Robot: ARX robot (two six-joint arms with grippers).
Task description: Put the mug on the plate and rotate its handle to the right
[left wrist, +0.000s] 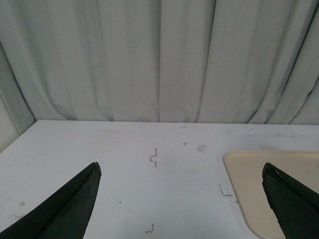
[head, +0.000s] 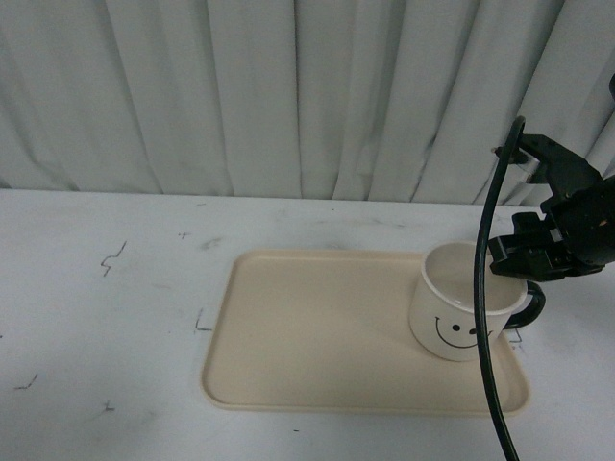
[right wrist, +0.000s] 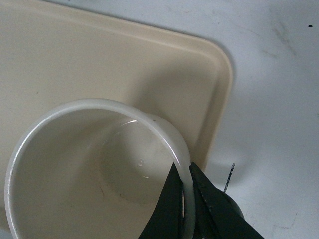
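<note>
The cream mug (head: 459,309) with its black smiley face stands on the right end of the beige plate (head: 317,327). Its dark handle (head: 531,305) points right. My right gripper (head: 511,271) is shut on the mug's rim just above the handle. In the right wrist view the two black fingers (right wrist: 172,199) pinch the mug's rim (right wrist: 185,172), one inside and one outside, with the plate (right wrist: 124,64) beneath. The left gripper (left wrist: 182,172) is open over the bare table, its fingertips (left wrist: 92,172) wide apart, and the plate's corner (left wrist: 249,174) lies by the right one.
A white table (head: 115,317) with small black marks (head: 113,255) carries everything. A grey curtain (head: 288,96) hangs along the far edge. A black cable (head: 485,317) from the right arm crosses in front of the mug.
</note>
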